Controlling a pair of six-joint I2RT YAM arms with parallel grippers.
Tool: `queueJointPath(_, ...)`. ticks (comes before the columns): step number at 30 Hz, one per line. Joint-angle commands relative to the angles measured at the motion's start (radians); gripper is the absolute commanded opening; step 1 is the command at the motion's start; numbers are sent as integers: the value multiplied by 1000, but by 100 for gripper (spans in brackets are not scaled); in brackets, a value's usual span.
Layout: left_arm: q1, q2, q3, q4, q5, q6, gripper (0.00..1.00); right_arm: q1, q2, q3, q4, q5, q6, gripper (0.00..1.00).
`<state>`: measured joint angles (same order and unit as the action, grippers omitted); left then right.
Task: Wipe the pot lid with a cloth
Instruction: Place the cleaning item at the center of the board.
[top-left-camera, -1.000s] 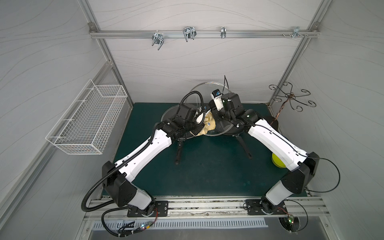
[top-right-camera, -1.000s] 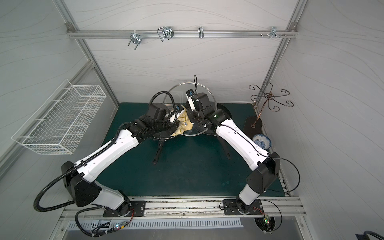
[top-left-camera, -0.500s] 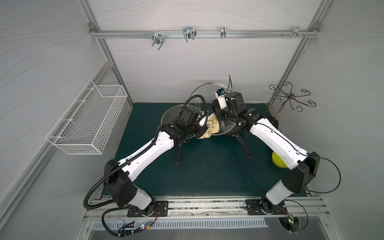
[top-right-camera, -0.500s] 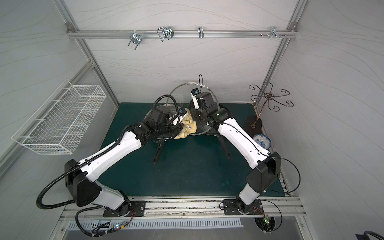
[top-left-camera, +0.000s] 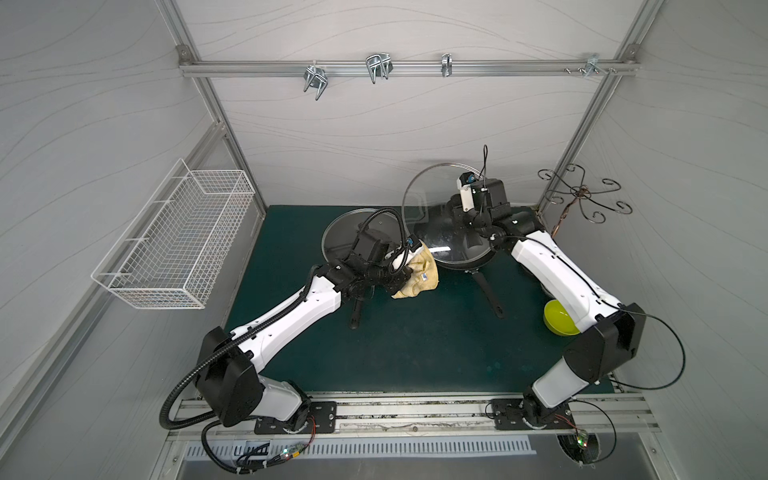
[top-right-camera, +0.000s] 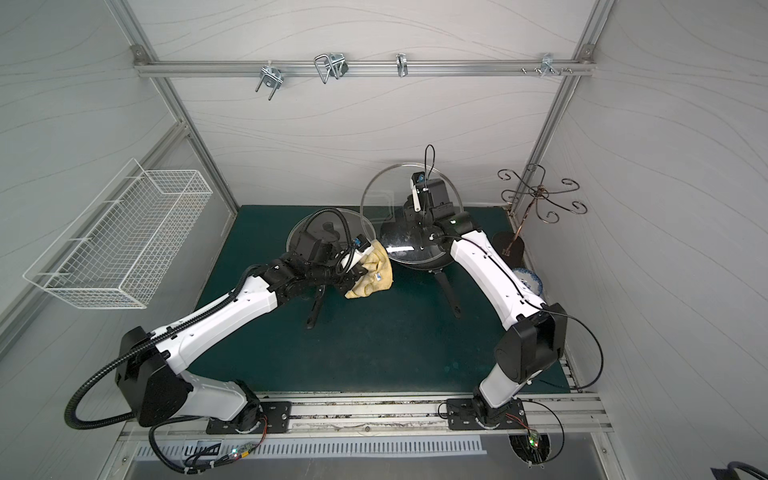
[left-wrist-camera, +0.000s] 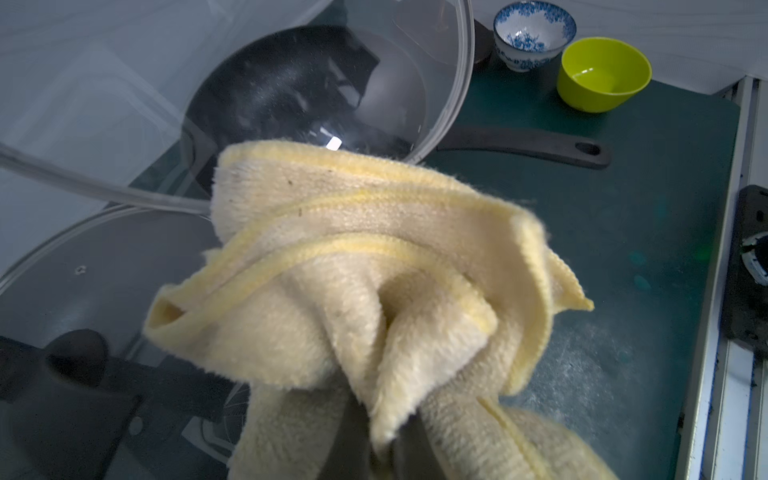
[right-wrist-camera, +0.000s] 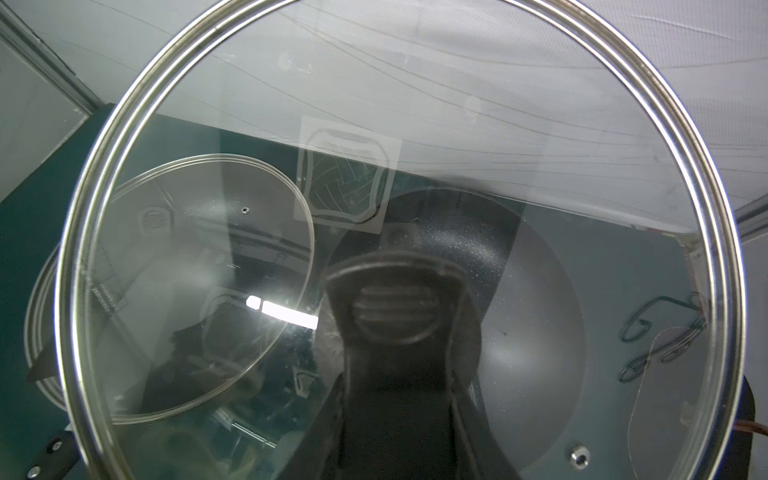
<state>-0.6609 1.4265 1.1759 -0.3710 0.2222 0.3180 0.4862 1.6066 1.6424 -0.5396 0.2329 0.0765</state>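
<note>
My left claw (left-wrist-camera: 383, 439) is clamped tight on the cloth (left-wrist-camera: 374, 270), its dark fingers buried in the bunched lower end. The cloth is a pale yellow terry rag with greyish marks, held off the worktop (top-left-camera: 415, 353) between the two pans. It shows in both top views (top-left-camera: 419, 274) (top-right-camera: 374, 274). Its upper fold sits right at the lower rim of the pot lid (left-wrist-camera: 332, 62). I cannot tell whether the two actually touch.

My right claw (top-left-camera: 459, 210) grips the pot lid by its black handle. The lid is clear glass with a steel rim. I have it raised and tilted steeply on edge above the black pan (top-left-camera: 461, 266) at the back of the worktop. The lid shows in both top views (top-left-camera: 424, 195) (top-right-camera: 382, 195). From the right wrist, the glass (right-wrist-camera: 457, 124) fills nearly the whole picture.

A second glass lid (top-left-camera: 340, 237) lies flat on another pan to the left, partly under my left arm. That pan's handle (top-left-camera: 356, 311) points towards me.

By the right arm sit a lime-green bowl (left-wrist-camera: 602, 75) and a blue-and-white bowl (left-wrist-camera: 534, 33), just beside each other. A white wire basket (top-left-camera: 174, 237) hangs on the left wall. A curly metal hook stand (top-left-camera: 582, 195) rises in the back right corner.
</note>
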Motion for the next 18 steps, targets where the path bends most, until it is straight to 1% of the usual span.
queueJointPath(1, 3, 62, -33, 62, 23, 59, 0, -21, -70, 33, 145, 13, -4, 0)
queueJointPath(9, -7, 236, -16, 57, 52, 116, 0, -46, -72, 33, 117, 0, 14, 0)
queueJointPath(15, -59, 362, 14, 59, 41, 118, 0, -49, -80, 21, 113, 2, 24, 0)
queueJointPath(18, -69, 405, 37, 57, 38, 122, 0, -54, -85, 10, 110, 3, 25, 0)
